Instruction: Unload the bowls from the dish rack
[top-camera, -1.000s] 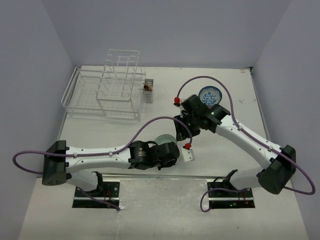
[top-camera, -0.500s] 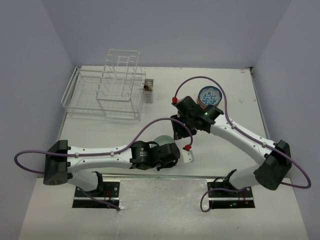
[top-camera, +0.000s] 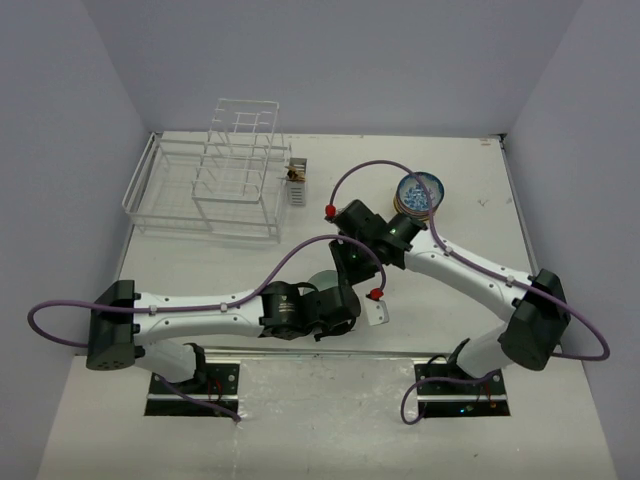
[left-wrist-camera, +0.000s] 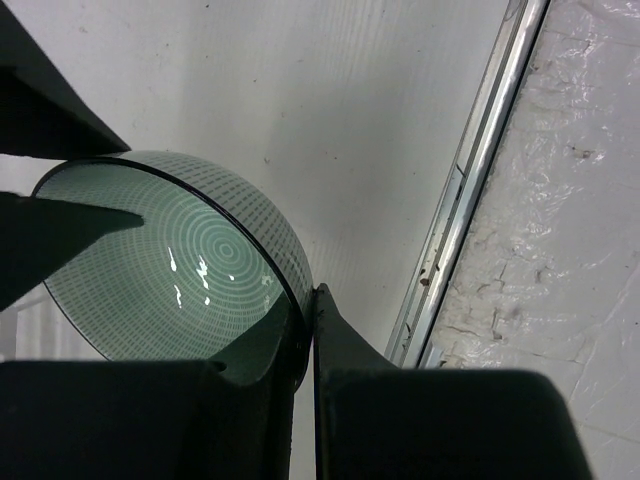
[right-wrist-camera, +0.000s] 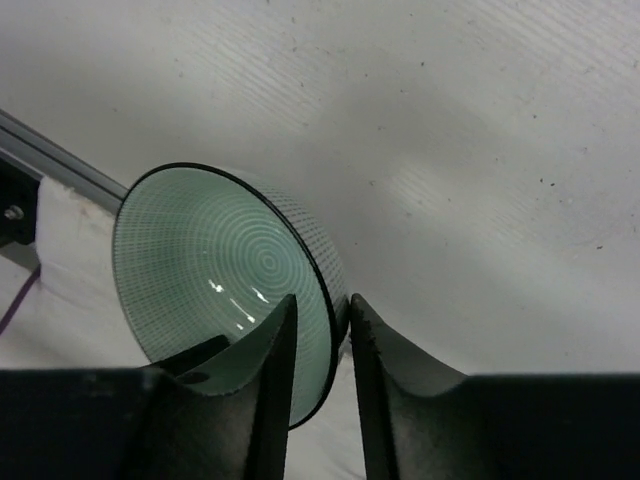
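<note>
A pale green bowl (top-camera: 320, 279) with fine ring lines is held tilted just above the table near the front edge. My left gripper (top-camera: 337, 297) is shut on its rim; the left wrist view shows the bowl (left-wrist-camera: 180, 270) pinched between the fingers of that gripper (left-wrist-camera: 310, 318). My right gripper (top-camera: 347, 262) is open and straddles the far rim of the same bowl (right-wrist-camera: 220, 265), one finger inside and one outside, with a small gap around its midpoint (right-wrist-camera: 322, 300). A stack of bowls (top-camera: 419, 193), blue-patterned on top, stands at the back right. No bowl shows in the white dish rack (top-camera: 215, 185).
A small grey cutlery cup (top-camera: 296, 182) hangs on the rack's right side. The metal front rail of the table (left-wrist-camera: 470, 190) runs close beside the held bowl. Purple cables loop over both arms. Grey walls enclose the table on three sides.
My right arm has swung left and toward the front, from beside the bowl stack to the green bowl's rim. My left arm and the bowl have stayed nearly still.
</note>
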